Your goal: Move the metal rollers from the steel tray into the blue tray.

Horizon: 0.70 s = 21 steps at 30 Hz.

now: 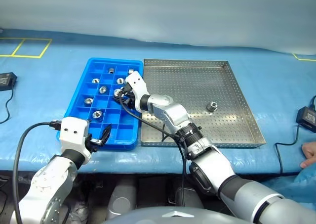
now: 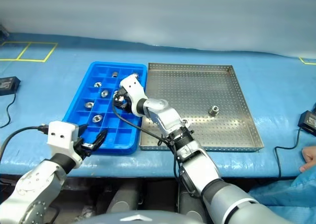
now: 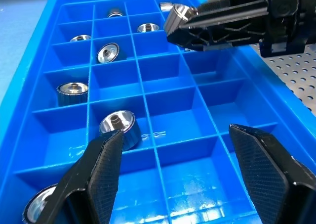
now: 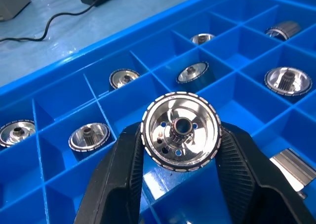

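Bright blue gridded tray; silver-grey perforated steel tray; shiny silver rollers; black fingers; blue table cover.

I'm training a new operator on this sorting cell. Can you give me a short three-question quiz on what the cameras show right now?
1. True or false: the right gripper is shut on a metal roller above the blue tray.
2. How many metal rollers are left on the steel tray?
A. none
B. one
C. four
3. Fill in: the left gripper hangs at the near end of the blue tray, its jaws ____ and holding nothing.

Key
1. True.
2. B: a single roller lies toward the steel tray's right side.
3. Open.
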Each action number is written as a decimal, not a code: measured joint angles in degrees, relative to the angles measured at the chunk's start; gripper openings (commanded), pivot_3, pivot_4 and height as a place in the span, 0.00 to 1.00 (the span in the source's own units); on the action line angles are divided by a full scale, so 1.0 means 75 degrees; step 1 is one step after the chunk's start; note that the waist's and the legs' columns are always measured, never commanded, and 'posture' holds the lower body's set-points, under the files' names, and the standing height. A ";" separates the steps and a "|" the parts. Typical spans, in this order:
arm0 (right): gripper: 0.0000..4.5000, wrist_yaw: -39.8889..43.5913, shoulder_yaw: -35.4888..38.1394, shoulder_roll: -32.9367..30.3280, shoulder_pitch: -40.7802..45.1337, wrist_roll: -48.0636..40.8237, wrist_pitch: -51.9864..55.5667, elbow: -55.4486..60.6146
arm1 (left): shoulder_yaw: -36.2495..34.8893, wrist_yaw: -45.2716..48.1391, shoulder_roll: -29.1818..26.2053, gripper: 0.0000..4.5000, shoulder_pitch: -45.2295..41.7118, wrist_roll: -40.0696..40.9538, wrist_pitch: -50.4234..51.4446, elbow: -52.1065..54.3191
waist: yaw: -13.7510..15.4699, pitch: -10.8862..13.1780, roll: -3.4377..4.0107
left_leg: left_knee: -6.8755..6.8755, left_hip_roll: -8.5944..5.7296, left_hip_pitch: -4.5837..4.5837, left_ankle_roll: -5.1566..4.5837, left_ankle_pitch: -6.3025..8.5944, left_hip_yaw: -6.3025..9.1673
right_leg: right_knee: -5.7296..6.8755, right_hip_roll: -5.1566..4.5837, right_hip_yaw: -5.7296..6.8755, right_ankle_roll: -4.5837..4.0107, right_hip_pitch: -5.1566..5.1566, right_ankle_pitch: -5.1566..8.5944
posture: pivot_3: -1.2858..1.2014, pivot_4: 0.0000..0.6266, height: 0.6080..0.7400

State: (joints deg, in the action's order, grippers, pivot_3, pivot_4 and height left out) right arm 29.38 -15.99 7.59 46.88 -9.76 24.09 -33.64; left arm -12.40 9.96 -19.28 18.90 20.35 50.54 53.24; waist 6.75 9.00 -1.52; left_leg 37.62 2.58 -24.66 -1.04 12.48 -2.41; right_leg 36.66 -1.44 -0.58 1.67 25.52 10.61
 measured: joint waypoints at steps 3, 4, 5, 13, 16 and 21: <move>0.39 0.0043 0.0001 0.0015 0.0158 0.0050 -0.0083 -0.0251 | 0.0126 -0.0036 0.0011 0.83 -0.0006 0.0003 -0.0009 0.0002 | 0.0036 0.0000 0.0001 | -0.0006 0.0000 0.0004 0.0001 0.0001 0.0000 | 0.0001 0.0006 0.0002 -0.0003 0.0002 0.0002 | 0.68 0.24 1.00; 0.39 0.0040 0.0009 0.0017 0.0204 0.0057 -0.0121 -0.0326 | 0.0148 -0.0043 0.0012 0.83 -0.0007 0.0002 -0.0010 0.0002 | 0.0045 0.0000 0.0001 | -0.0007 0.0000 0.0006 0.0002 0.0001 0.0002 | 0.0003 0.0008 0.0005 -0.0006 0.0002 0.0004 | 0.68 0.24 1.00; 0.39 0.0037 0.0027 0.0020 0.0248 0.0063 -0.0166 -0.0425 | 0.0163 -0.0050 0.0012 0.83 -0.0006 0.0002 -0.0010 0.0002 | 0.0059 0.0000 0.0001 | -0.0009 0.0001 0.0009 0.0002 0.0001 0.0005 | 0.0005 0.0008 0.0009 -0.0010 0.0000 0.0006 | 0.68 0.24 1.00; 0.99 0.0081 0.0073 0.0023 0.0294 0.0059 -0.0168 -0.0476 | 0.0226 0.0002 -0.0041 0.83 -0.0292 0.0007 -0.0010 -0.0001 | 0.0061 0.0000 0.0003 | -0.0011 0.0001 0.0007 0.0005 0.0001 0.0016 | 0.0003 0.0007 0.0015 -0.0015 -0.0002 0.0009 | 0.66 0.24 1.00; 0.99 0.0032 -0.0013 -0.0013 0.0122 0.0148 -0.0084 -0.0076 | 0.0283 0.0038 -0.0095 0.83 -0.0493 0.0011 -0.0008 -0.0063 | 0.0053 0.0002 0.0005 | -0.0016 -0.0001 -0.0004 0.0007 0.0002 0.0017 | -0.0002 0.0007 0.0018 -0.0015 0.0005 0.0010 | 0.65 0.24 1.00; 0.99 -0.0218 -0.0010 -0.0615 -0.0875 0.0213 0.0733 0.2352 | 0.0669 0.0304 -0.0162 0.83 -0.1158 0.0084 -0.0042 -0.0414 | 0.0069 0.0005 0.0010 | -0.0018 -0.0006 -0.0019 0.0011 0.0002 0.0034 | -0.0022 -0.0003 0.0032 -0.0016 -0.0005 0.0011 | 0.62 0.24 1.00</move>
State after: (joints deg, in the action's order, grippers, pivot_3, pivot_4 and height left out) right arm 27.74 -16.06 2.98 40.32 -8.16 29.59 -16.00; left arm -7.38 12.24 -20.49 10.21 20.97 50.23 50.14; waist 7.27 9.04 -1.45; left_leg 37.48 2.54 -24.80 -0.96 12.49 -2.16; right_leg 36.49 -1.46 -0.34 1.55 25.48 10.70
